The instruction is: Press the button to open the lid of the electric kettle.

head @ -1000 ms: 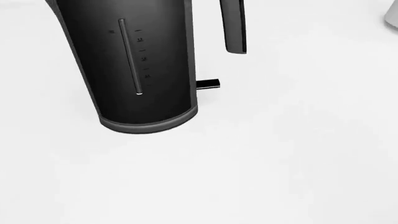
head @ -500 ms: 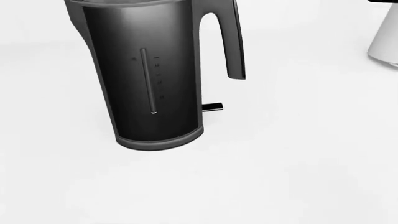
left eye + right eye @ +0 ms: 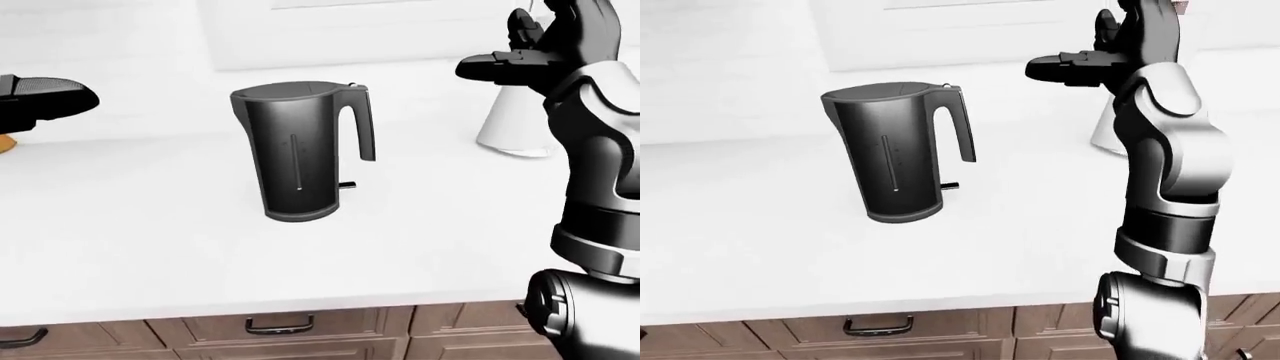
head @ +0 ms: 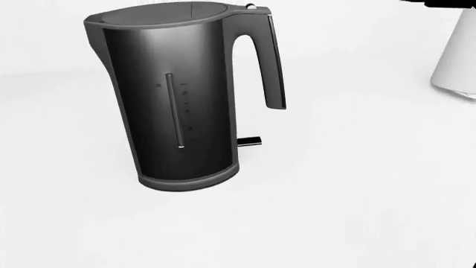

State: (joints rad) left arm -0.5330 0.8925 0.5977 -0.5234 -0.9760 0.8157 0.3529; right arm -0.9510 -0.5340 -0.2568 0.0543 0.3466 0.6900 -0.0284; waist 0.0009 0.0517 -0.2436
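The dark grey electric kettle (image 4: pixel 174 100) stands upright on the white counter (image 3: pixel 150 240), its lid down. A small button (image 4: pixel 251 7) sits at the top of the handle, beside the lid. My right hand (image 3: pixel 500 60) is raised at the upper right of the left-eye view. Its fingers are open and point left, to the right of the kettle and above its top, touching nothing. My left hand (image 3: pixel 40 101) shows only as a dark shape at the left edge, away from the kettle; its fingers cannot be made out.
A white cone-shaped object (image 3: pixel 512 120) stands on the counter right of the kettle, behind my right arm. An orange item (image 3: pixel 5 142) peeks in at the left edge. Wooden drawers with dark handles (image 3: pixel 280 326) run under the counter's edge.
The head view has shifted: the kettle sits lower in the picture, so its lid and handle top now show. The kettle itself has not moved on the counter.
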